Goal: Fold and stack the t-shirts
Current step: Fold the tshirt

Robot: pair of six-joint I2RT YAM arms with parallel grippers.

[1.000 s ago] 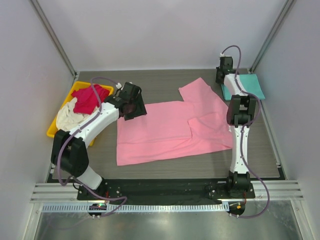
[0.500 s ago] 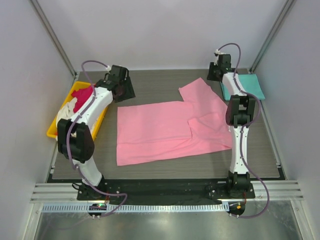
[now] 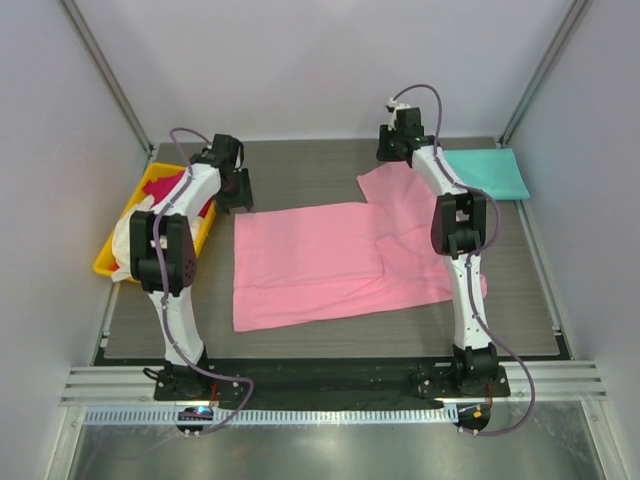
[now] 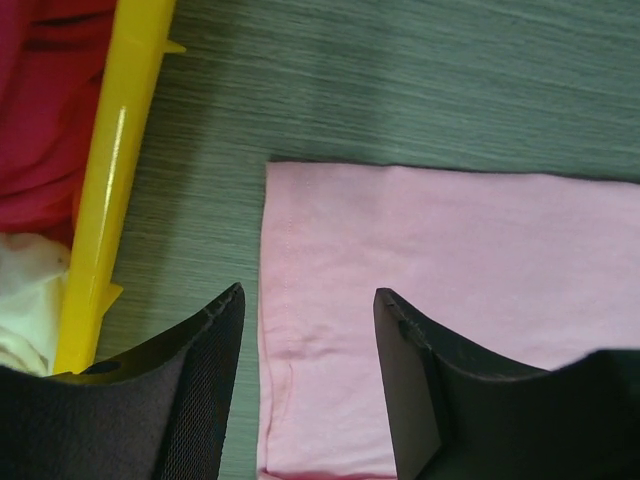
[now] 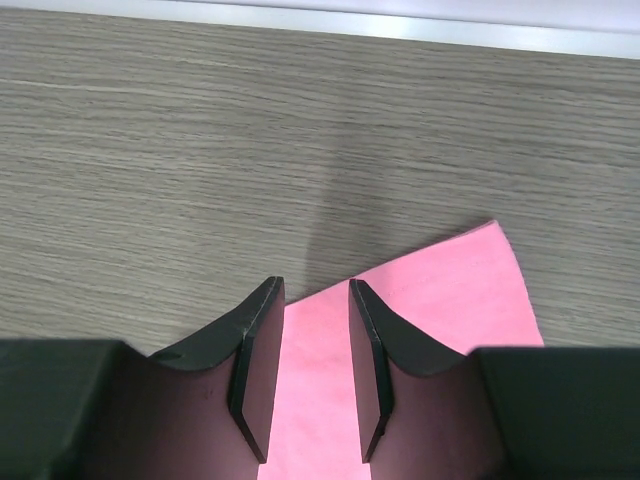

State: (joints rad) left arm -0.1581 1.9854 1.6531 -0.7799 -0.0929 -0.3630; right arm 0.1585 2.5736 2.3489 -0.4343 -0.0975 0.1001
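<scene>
**Wood-grain table (image 3: pixel 320 165), pink tee (image 3: pixel 310 265) laid out, nothing held**

Grey table has your pink tee spread flat in the middle, one sleeve pointing to the far side. Your left gripper (image 4: pixel 308 300) hovers over the tee's far-left corner, jaws apart, nothing btwn them. Your right gripper (image 5: pixel 316 285) sits over the sleeve tip, jaws parted too, not pinching cloth afaict. Teal tee (image 3: pixel 490 172) lies flat at far right. Crimson tee (image 3: pixel 160 190) and cream tee (image 3: pixel 122 240) are piled in the yellow bin (image 3: pixel 103 262) on the left.
</scene>
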